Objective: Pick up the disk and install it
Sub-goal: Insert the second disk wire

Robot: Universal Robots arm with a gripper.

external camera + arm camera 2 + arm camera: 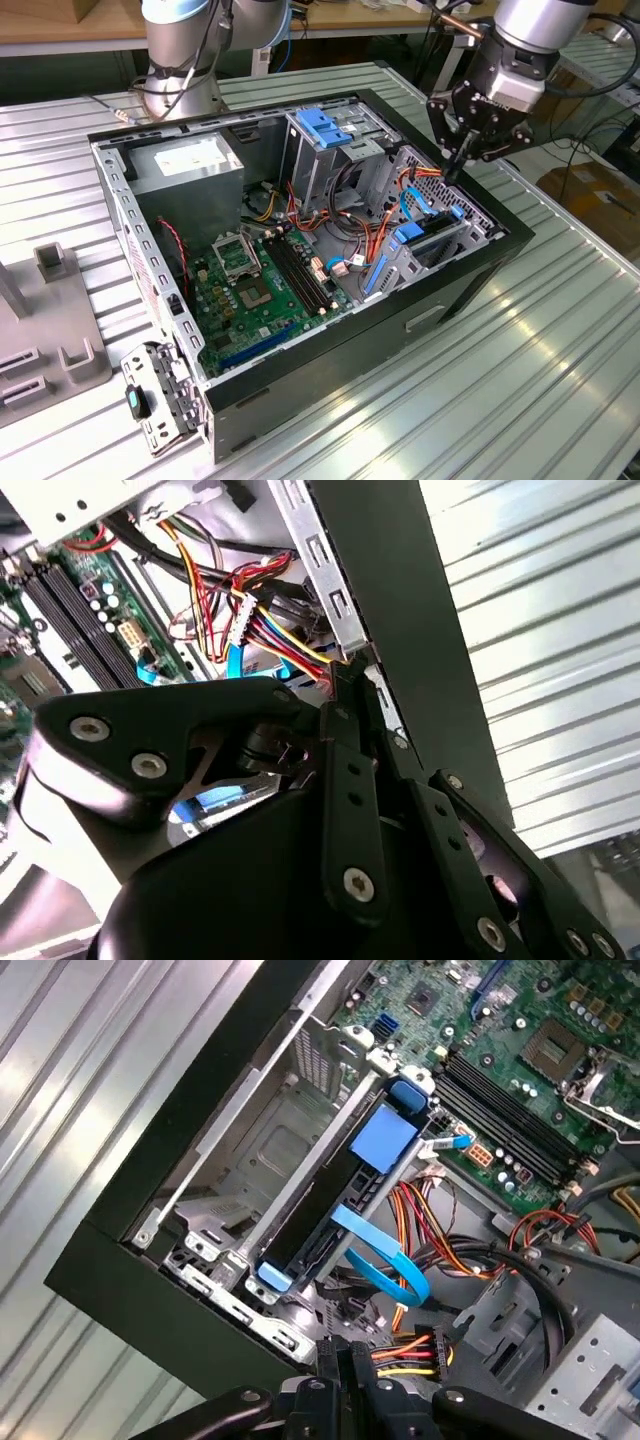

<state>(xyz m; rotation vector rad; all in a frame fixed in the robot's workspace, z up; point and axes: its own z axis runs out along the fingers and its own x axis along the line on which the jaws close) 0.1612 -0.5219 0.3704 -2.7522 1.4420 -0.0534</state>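
Gripper (462, 168) tilted down over the case's (480, 262) corner, fingers nearly shut (holding a power cable), near the disk (322, 1210).

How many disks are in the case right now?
1: the disk stands on edge in the bay at the case's end on the exterior view's right, under the gripper. Others may be hidden in the cage.

exterior: high, oblique, far | wrist views: close, sharing open computer case (300, 250)

gripper (462, 160) above case's front corner, open air overhead, orange and blue cables (405, 195) crowding just beside, disk (325, 1205) upright in bay, case wall (500, 215) close alongside
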